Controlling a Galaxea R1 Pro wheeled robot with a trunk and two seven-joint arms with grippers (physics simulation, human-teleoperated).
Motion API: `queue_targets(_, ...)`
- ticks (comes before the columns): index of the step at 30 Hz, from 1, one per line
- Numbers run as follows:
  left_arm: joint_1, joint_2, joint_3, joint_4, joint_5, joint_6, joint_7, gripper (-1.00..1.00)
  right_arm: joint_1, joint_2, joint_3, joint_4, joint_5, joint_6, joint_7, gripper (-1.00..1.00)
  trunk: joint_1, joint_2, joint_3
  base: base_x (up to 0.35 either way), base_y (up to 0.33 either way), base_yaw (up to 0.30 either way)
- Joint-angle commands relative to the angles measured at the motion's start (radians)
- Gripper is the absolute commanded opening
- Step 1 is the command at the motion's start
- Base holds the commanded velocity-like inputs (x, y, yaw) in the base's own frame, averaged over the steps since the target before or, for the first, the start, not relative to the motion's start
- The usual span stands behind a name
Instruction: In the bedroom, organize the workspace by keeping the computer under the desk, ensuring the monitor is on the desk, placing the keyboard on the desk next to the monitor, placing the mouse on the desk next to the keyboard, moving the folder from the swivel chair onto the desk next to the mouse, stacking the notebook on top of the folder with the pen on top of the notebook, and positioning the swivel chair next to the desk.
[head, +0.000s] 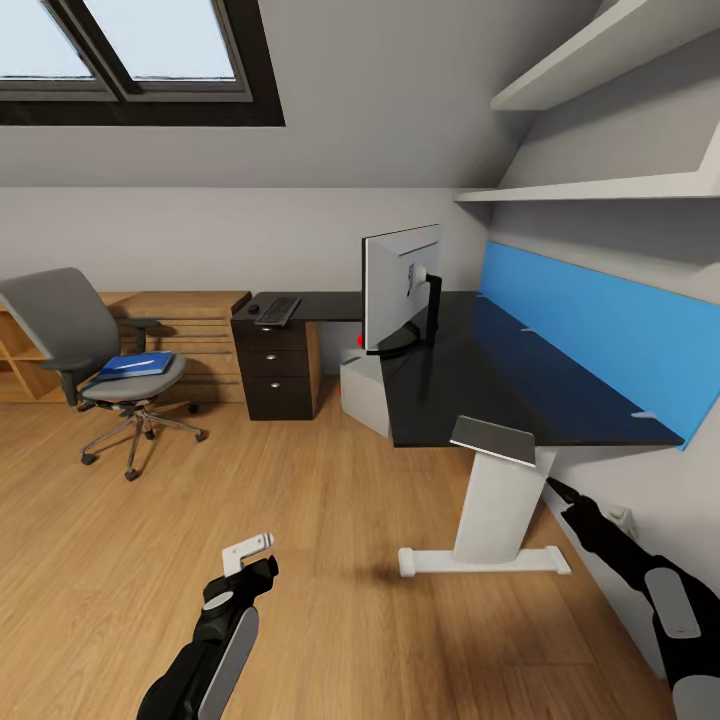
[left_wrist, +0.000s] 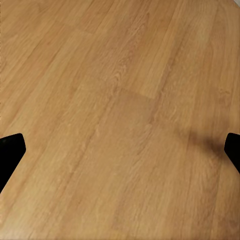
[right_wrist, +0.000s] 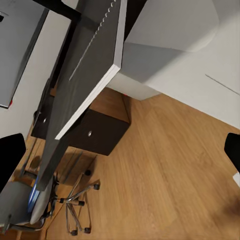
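Note:
The swivel chair (head: 100, 365) stands at the left, apart from the desk (head: 500, 385), with the blue folder (head: 137, 364) on its seat. A thin pale streak on the folder may be the pen. The monitor (head: 400, 285) stands on the desk, and the computer (head: 362, 392) sits under it. Keyboard (head: 278, 310) and mouse (head: 254, 308) lie on the far desk wing. The grey notebook (head: 493, 439) rests on the desk's near corner. My left gripper (left_wrist: 120, 150) is open over bare floor. My right gripper (right_wrist: 120, 155) is open below the desk edge (right_wrist: 85, 75), empty.
A black drawer unit (head: 277, 368) carries the far desk wing, with a wooden chest (head: 190, 335) beside it. A blue wall panel (head: 600, 335) and white shelves (head: 590, 190) line the right wall. The desk's white leg (head: 495, 515) stands just ahead. Wooden floor (head: 300, 500) spreads between me and the chair.

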Motion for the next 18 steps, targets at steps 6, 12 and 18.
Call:
queue_targets(6,-0.001,0.000,-0.002,0.000,0.008,0.002,0.008,1.00,-0.001,-0.001,-0.004,0.005,-0.003,0.007,0.007,1.00,0.000,0.000,-0.001,0.074,0.000,0.000)
queue_targets(12,-0.001,0.000,-0.002,0.002,0.008,0.002,0.008,1.00,-0.001,-0.002,-0.005,0.005,-0.003,0.006,0.008,1.00,0.000,0.000,-0.001,0.074,0.000,0.000)
queue_targets(18,-0.001,0.000,-0.002,0.013,0.007,0.001,0.008,1.00,-0.001,-0.002,-0.011,0.005,-0.003,0.005,0.004,1.00,0.000,0.000,-0.001,0.153,0.000,0.000)
